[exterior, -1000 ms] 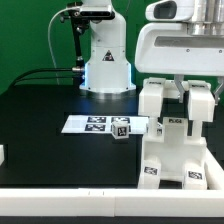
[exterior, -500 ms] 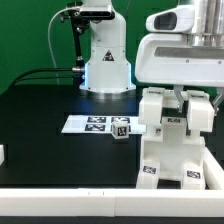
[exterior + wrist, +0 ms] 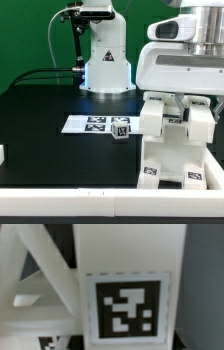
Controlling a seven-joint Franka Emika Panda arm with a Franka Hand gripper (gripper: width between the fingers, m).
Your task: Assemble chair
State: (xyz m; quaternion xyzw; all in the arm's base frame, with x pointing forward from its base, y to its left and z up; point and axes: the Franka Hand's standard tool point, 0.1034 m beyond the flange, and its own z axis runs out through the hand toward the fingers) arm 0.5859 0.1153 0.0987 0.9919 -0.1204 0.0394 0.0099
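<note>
The partly built white chair (image 3: 172, 160) stands near the front of the table on the exterior view's right, with tags low on its front. My gripper (image 3: 176, 128) reaches down onto its top. The two white fingers (image 3: 152, 114) stand on either side of a tagged upright piece (image 3: 173, 121) and are closed against it. The wrist view is filled by a white bar with a black-and-white tag (image 3: 125, 308), seen very close, with more white chair bars (image 3: 40, 280) slanting beside it. My fingertips do not show clearly in that view.
The marker board (image 3: 88, 124) lies mid-table, with a small white tagged block (image 3: 121, 128) at its end nearest the chair. Another white part (image 3: 2, 155) shows at the exterior view's left edge. The arm's base (image 3: 106, 60) stands behind, and a white rail (image 3: 70, 205) runs along the front.
The hand has come lower over the chair, so the fingers now reach further down beside the tagged piece. The chair, the small block and the marker board have not moved.
</note>
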